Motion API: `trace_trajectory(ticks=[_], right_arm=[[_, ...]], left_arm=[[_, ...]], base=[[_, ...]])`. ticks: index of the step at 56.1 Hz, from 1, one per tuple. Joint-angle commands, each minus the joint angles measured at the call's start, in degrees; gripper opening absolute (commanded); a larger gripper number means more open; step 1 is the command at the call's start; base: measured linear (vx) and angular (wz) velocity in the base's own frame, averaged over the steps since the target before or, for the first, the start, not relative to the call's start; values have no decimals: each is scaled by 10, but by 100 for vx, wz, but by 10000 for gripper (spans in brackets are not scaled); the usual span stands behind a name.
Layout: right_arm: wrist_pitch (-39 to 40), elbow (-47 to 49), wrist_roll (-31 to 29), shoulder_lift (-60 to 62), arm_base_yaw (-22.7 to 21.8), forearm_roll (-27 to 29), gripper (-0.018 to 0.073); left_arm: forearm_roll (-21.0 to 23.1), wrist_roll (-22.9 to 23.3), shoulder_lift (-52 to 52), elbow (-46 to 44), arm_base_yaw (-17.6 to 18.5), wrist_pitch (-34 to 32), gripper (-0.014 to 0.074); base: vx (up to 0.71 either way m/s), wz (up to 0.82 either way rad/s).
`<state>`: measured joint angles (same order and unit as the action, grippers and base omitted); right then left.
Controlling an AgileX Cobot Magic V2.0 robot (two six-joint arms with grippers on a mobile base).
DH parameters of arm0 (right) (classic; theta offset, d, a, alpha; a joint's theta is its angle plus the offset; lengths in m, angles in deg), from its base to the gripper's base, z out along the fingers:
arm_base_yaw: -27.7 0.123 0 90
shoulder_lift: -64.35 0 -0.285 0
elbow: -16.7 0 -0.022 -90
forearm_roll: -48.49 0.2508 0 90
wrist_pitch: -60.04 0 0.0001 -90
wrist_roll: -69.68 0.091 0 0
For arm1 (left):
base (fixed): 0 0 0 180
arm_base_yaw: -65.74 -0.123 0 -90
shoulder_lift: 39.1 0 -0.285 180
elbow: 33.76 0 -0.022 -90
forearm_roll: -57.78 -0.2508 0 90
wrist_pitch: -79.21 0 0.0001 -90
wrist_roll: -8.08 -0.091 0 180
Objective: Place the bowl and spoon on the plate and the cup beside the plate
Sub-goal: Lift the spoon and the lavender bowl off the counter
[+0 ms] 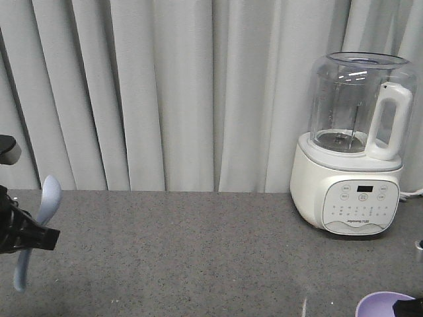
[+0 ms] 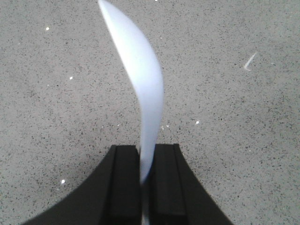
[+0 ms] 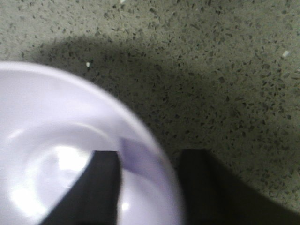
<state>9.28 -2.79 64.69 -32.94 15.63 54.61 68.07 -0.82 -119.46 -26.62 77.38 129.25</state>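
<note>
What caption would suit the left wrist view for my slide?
Left gripper clamps a pale spoon between its fingers above the speckled grey countertop.

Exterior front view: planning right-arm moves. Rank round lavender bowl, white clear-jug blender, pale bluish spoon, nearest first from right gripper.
1. Lavender bowl: in right gripper, bottom right.
2. White blender: back right.
3. Pale spoon: far left, in left gripper.

Open grey counter (image 1: pixel 198 251) across the middle; blender (image 1: pixel 350 178) at right rear, bowl (image 1: pixel 378 304) near right.
</note>
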Motion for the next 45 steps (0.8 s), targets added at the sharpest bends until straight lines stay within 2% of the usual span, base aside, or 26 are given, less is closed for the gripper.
trace_trajectory(ticks=[1,3,11,18,23,32,45], right_arm=[[19,19,-7,24,-3,-11,44],[20,19,-6,31,-3,-19,-16],[35,19,-3,79,-3,-48,-12],[66,19,-20,156,-3,-34,-11],[90,19,-63,224,-3,-4,-11],[157,0,-194,353,-3,112,-11],[175,-98,-418,506,-3,366,-8]], left_arm=[[7,0,16,-18,1,-36,-6],[7,0,16,-18,1,-36,-6],[7,0,16,-18,1,-39,-6],[8,-1,18,-18,1,-64,-6],[8,-2,24,-18,1,-94,-6],[13,-15,65,8,1,-165,-6],[13,-14,209,171,1,-314,-6]], base=[[0,0],[0,0],[0,0],[0,0],[0,0],[0,0],[0,0]])
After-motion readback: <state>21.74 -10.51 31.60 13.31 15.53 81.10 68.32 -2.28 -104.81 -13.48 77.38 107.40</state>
